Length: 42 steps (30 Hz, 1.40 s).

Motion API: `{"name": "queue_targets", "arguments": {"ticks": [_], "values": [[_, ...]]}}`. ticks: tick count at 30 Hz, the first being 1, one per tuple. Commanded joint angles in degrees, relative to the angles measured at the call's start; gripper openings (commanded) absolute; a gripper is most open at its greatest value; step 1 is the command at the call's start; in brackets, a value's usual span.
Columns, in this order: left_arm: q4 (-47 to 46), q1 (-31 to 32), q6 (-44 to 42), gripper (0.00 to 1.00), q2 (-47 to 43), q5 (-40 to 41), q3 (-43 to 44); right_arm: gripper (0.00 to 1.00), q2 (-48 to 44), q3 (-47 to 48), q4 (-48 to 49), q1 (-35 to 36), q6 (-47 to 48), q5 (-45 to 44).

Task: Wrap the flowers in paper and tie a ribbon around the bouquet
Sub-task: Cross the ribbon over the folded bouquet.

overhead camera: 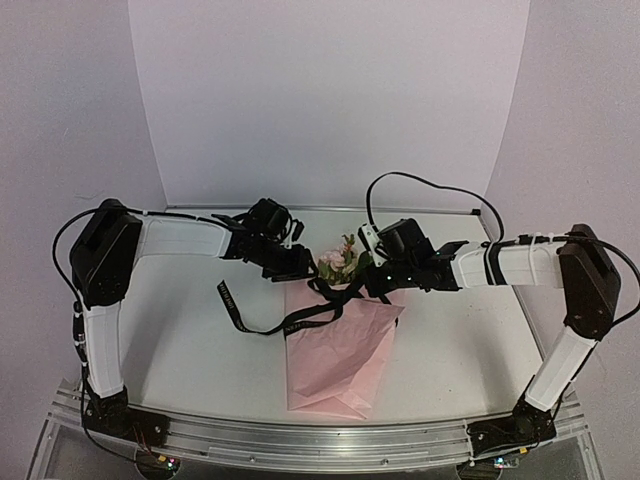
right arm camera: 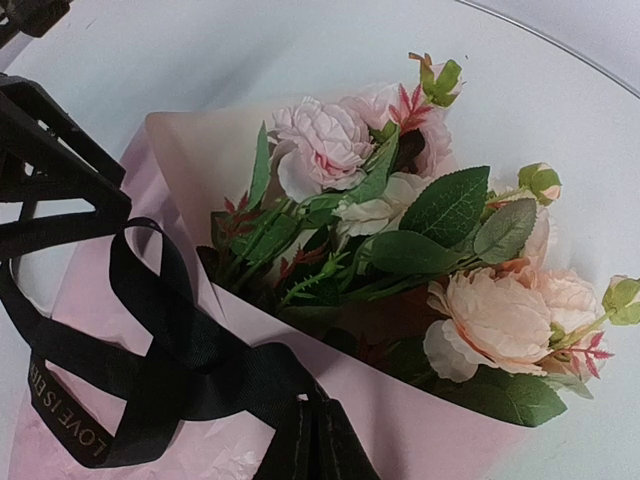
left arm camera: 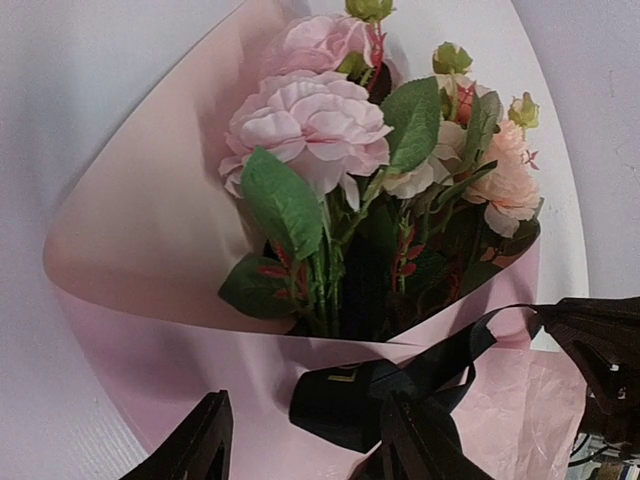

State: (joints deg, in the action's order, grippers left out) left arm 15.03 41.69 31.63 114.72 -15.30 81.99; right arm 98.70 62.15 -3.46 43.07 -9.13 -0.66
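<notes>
While the right gripper [right arm camera: 312, 420] pinches the black ribbon [right arm camera: 190, 370] tight, the left gripper [left arm camera: 305, 402] hovers half-open — holding nothing — beside the pink-wrapped bouquet [left arm camera: 330, 180].

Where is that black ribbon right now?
In the overhead view the ribbon lies across the top of the pink paper, just below the flowers, its loose end trailing left onto the table.

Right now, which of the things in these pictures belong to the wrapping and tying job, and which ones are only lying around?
Belong to the job:
- flowers
- pink paper, folded around the flowers
- black ribbon, lying across the paper below the blossoms

Not part of the job:
- table
- white backdrop
- metal rail at the near edge
These are fixtures; no stray loose item shows.
</notes>
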Motion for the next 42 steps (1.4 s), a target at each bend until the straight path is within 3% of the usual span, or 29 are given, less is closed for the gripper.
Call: {"name": "queue_targets", "arguments": {"ticks": [1,5,13,22,29,36,42], "values": [[-4.07,0.6,1.45,0.52,-2.56,-1.29,-1.07,0.05,0.3,1.66,1.76,0.26,-0.54,0.05],[-2.59,1.2,0.49,0.49,-1.4,-1.89,0.04,0.05,0.56,1.81,1.93,0.3,-0.46,0.2],[1.53,2.17,-1.98,0.28,1.35,-0.79,3.56,0.05,0.97,2.33,2.0,0.26,-0.37,0.54],[2.79,3.37,-4.07,0.16,4.49,-2.03,6.75,0.05,0.62,2.34,2.1,0.26,-0.1,2.01],[1.78,4.24,-4.61,0.13,6.29,-3.57,8.8,0.05,2.28,2.97,1.86,0.26,-0.19,0.58],[1.18,4.94,-5.28,0.11,7.73,-4.68,10.82,0.05,2.29,2.57,-0.39,0.17,-0.61,-6.64],[1.07,5.71,-6.19,0.1,9.52,-6.44,13.24,0.13,2.11,2.48,-2.48,-0.09,0.89,-9.92]]}}
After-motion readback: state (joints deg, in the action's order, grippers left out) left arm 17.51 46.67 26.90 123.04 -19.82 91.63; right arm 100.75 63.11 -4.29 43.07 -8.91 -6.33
